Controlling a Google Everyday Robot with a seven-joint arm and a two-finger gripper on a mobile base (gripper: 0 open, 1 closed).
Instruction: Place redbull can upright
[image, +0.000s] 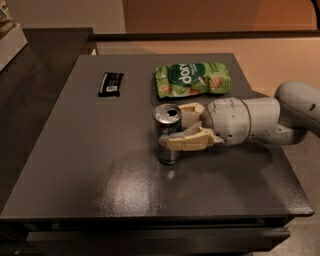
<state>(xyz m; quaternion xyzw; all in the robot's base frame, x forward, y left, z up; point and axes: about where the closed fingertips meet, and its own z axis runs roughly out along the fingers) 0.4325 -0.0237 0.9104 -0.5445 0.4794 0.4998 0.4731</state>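
Entry: redbull can (166, 126), slim metal drink can, standing upright on the bench (100, 175) just in front of the green snack bag (192, 79), silver top facing up and base apparently resting on the surface. We judge it light, thin-walled and smooth: slippery under hard pads, quick to dent if squeezed, and tippy on its narrow base. Hold: the tool (176, 129), reaching in from the side in front of the bag, is opening around the can's mid-body, one finger across the front face and one on the side towards the bag. We rate mid-body as the right place, since low holds pivot and the rim slips. A small black wrapped bar (110, 83) lies beside the bag, well apart.
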